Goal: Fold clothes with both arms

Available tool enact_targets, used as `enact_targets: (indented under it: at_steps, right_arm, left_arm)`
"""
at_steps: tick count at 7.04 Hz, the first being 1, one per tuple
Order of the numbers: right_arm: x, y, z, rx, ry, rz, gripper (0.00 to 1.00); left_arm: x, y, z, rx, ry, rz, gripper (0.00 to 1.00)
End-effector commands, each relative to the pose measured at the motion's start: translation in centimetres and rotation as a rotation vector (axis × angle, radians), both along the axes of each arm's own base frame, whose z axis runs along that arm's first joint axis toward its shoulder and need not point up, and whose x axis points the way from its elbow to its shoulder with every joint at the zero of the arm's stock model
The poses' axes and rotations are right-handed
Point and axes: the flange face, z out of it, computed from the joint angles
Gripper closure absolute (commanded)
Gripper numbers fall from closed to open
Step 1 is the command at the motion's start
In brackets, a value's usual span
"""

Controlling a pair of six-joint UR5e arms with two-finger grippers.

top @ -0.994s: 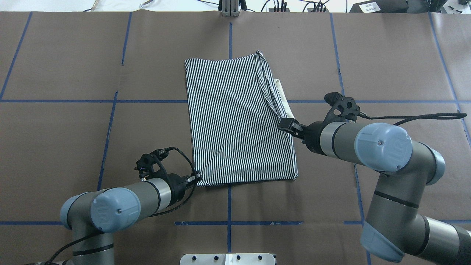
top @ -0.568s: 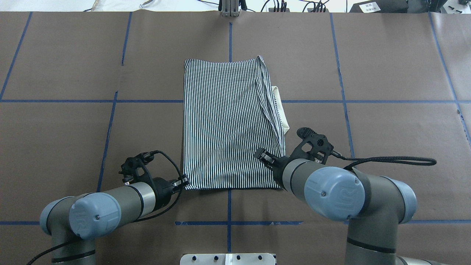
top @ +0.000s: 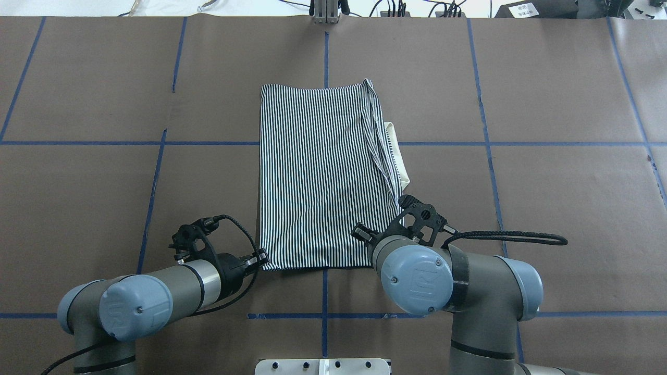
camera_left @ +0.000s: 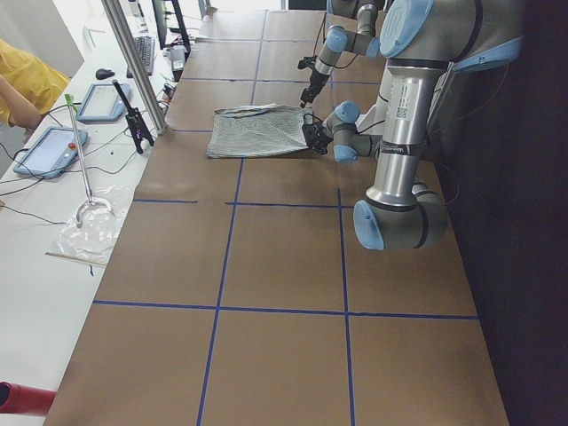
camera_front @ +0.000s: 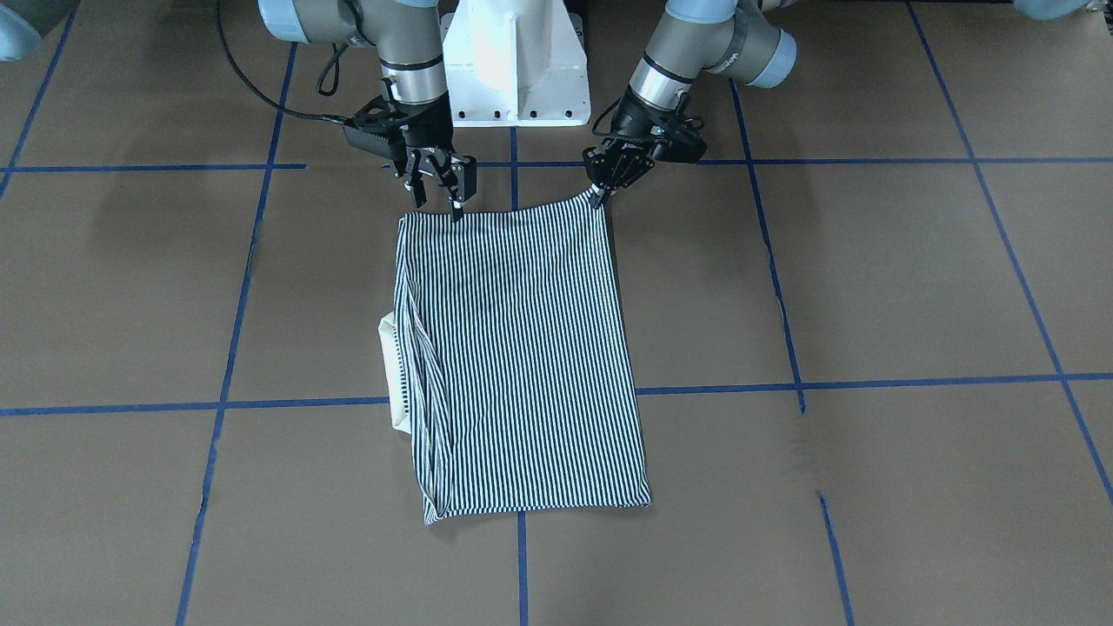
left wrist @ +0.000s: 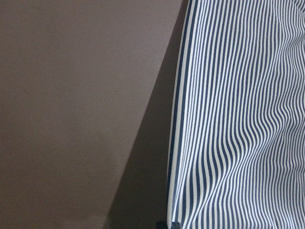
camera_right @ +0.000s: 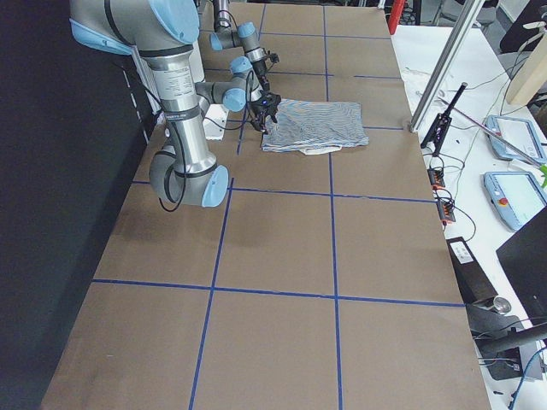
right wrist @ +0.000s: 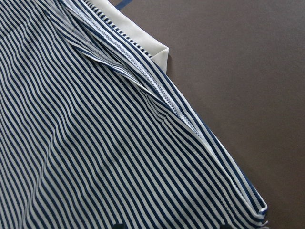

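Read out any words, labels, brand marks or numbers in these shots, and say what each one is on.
No text here can be read.
White label on the black box: too small to read.
Sticker on the left arm: too blurred to read.
Mark on the right arm joint cap: unclear.
Striped shirt: no print in view.

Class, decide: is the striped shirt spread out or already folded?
Folded: the striped shirt lies as a rectangle, cream collar peeking from under one long edge.
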Motion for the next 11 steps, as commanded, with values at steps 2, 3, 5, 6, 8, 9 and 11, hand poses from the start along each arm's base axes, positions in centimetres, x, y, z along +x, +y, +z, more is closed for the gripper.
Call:
enact_targets:
  at_steps: [2,3,5,6,8,9,11]
  right_arm:
    - [-0.5,-1.1,-0.9,0.021,0.066,-0.03,0.29]
    - [-1.1,-1.5,-0.4,0.012,0.081,-0.034,0.29]
    - [-2.0,-1.7,0.4,-0.002,0.098,-0.044,0.31]
    - [-2.5,-1.8,0.5,-0.005,0.105,-0.047,0.31]
    - [-4.6,-2.3,0.0,-0.019,0.121,-0.06,0.31]
    - [-4.8,-2.0,0.7,-0.035,0.129,-0.074,0.31]
    - [-5.3,-2.2,1.5,-0.032,0.152,-0.086,0.31]
  left_arm:
    - [0.0,0.0,0.3,-0.004,-0.004,-0.003,1.0]
    - [0.0,0.0,0.2,-0.006,-0.002,-0.004,1.0]
    - [0.1,0.1,0.3,-0.008,-0.003,-0.002,1.0]
    - [0.1,0.2,0.3,-0.007,-0.003,-0.002,1.0]
    - [0.3,0.5,0.2,-0.007,-0.001,0.004,1.0]
    - [0.3,0.5,0.2,-0.007,-0.001,0.004,1.0]
    - [0.3,0.5,0.1,-0.007,0.0,0.004,1.0]
